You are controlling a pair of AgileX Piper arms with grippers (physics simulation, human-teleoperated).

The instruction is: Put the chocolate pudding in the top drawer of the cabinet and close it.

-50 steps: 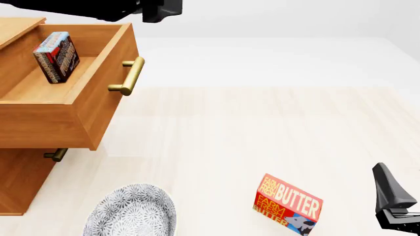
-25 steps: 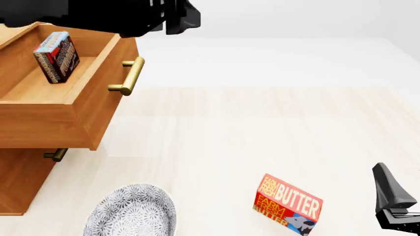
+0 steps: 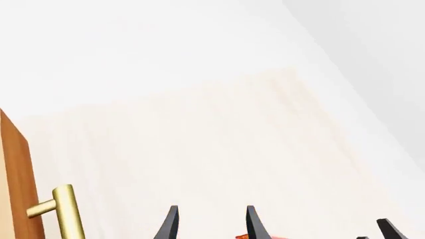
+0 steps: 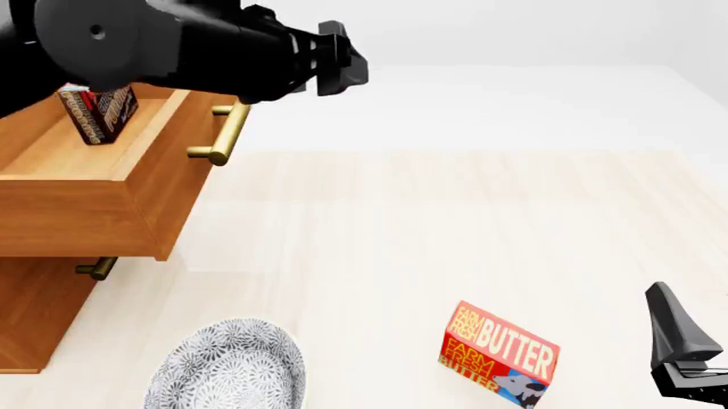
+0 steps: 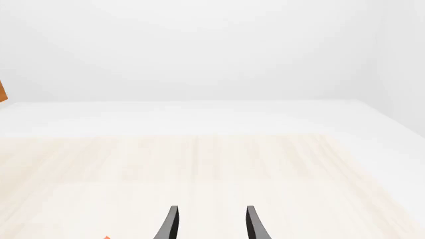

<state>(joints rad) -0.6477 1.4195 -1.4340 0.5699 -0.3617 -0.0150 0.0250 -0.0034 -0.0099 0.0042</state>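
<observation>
In the front view, the chocolate pudding [image 4: 97, 112] stands inside the top drawer [image 4: 80, 183] of the cabinet [image 4: 40, 315]. The drawer is pulled out and open. The left claw [image 4: 341, 66] is up high, past the brass handle [image 4: 222, 135], out over the worktop [image 4: 455, 221]. The big black arm hides part of the pudding. I cannot tell here if this claw is apart or together. The right claw [image 4: 683, 354] sits low at the far right edge, well apart from everything.

A butter box [image 4: 499, 354] and a patterned bowl [image 4: 228, 371] are on the worktop near the front. They are not in the drawer's way.

In the left wrist view, the left claw [image 3: 209, 224] has its two fingers apart with nothing between them. The handle [image 3: 61, 211] is off to one side.

In the right wrist view, the right claw [image 5: 209, 224] is also apart and holds nothing.

I think the drawer needs a push now. The claw could slip off the handle, or a hard shove could tip the pudding over.
</observation>
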